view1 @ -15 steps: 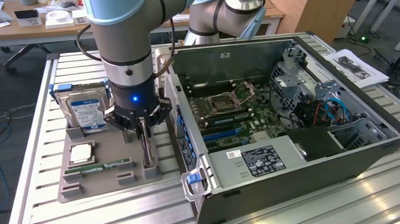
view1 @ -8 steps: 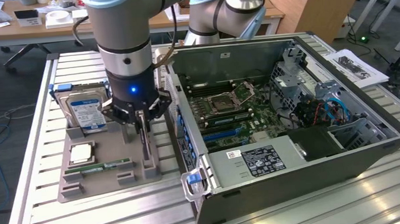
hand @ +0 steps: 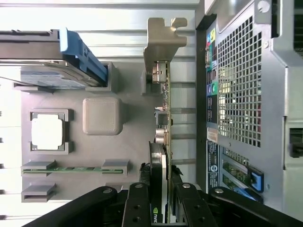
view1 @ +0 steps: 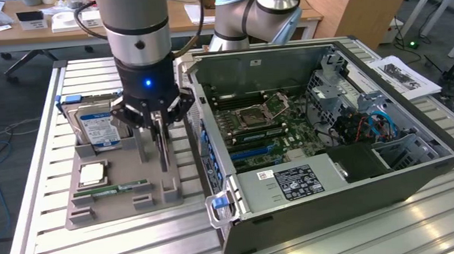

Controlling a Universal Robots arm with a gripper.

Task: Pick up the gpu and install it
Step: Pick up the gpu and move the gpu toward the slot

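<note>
The gpu is a thin dark card held on edge above the grey holder tray, beside the open computer case. My gripper comes down from above with a finger against each face of its upper edge, shut on the card. In the wrist view the gpu runs away from the gripper, and its silvery bracket is at the far end. The card's lower edge is clear of the tray's slot.
The tray carries a hard drive with a blue-white label, a CPU and a green RAM stick. Inside the case lies the motherboard. Papers lie at the exterior view's right.
</note>
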